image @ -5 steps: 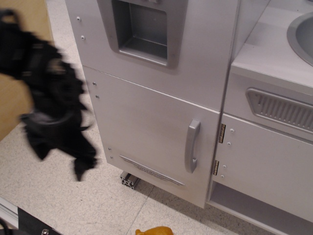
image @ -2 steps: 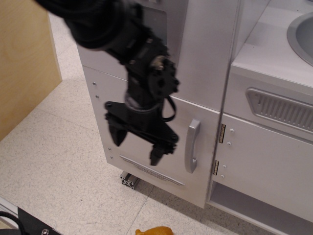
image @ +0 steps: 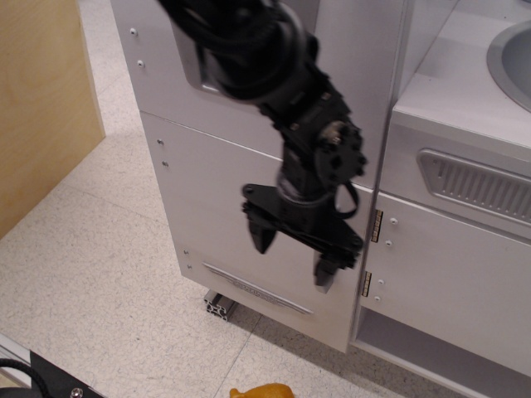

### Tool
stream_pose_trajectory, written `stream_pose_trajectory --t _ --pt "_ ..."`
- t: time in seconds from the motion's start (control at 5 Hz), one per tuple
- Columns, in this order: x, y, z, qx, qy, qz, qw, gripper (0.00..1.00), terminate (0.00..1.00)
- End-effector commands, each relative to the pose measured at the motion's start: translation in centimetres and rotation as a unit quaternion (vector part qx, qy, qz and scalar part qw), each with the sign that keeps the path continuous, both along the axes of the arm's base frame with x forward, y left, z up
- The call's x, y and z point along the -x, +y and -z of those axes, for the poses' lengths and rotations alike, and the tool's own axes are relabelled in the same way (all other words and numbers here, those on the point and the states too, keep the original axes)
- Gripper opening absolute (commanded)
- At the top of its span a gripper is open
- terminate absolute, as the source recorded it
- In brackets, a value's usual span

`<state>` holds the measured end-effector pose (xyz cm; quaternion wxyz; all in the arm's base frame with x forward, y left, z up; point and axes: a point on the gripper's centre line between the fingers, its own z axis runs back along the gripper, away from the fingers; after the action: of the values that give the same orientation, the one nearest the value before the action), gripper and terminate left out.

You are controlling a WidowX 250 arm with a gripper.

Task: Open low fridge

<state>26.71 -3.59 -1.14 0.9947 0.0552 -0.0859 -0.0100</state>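
Note:
The low fridge door point(image: 216, 207) is a flat white panel, shut flush with the cabinet, with a thin slanted strip point(image: 257, 288) near its bottom. Its silver bar handle is almost fully hidden behind my arm; only its lower end point(image: 323, 284) peeks out. My black gripper point(image: 294, 253) hangs open in front of the door, fingers pointing down. The right fingertip point(image: 323, 270) sits over the handle's lower end; the left fingertip point(image: 264, 240) is over the bare door. I cannot tell whether it touches the handle.
Above the door is a panel with a grey dispenser niche point(image: 195, 62). To the right stands a smaller white door with brass hinges point(image: 376, 225), a vent grille point(image: 477, 186) and a sink point(image: 514, 58). A wooden panel point(image: 41, 108) stands at left; an orange toy point(image: 264, 390) lies on the floor.
My arm has swept from the far left across the door to the right. The open gripper now covers the handle. The door has not moved.

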Motion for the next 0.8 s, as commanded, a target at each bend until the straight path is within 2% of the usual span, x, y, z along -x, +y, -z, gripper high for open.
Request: stream_pose_trajectory --t 0.0,0.2,0.4,0.6 --pt "-3.8 -1.2 0.0 0.019 -0.054 -0.015 0.9983 1.0 0.0" --pt "-5.1 -0.9 0.7 0.027 -0.055 -0.038 0.9974 1.0 0.0" --pt "-5.0 -0.8 1.3 0.015 -0.066 -0.025 0.9974 1.0 0.0" --pt "-4.8 -0.7 1.7 0.015 -0.072 -0.008 0.9973 0.0 0.0"
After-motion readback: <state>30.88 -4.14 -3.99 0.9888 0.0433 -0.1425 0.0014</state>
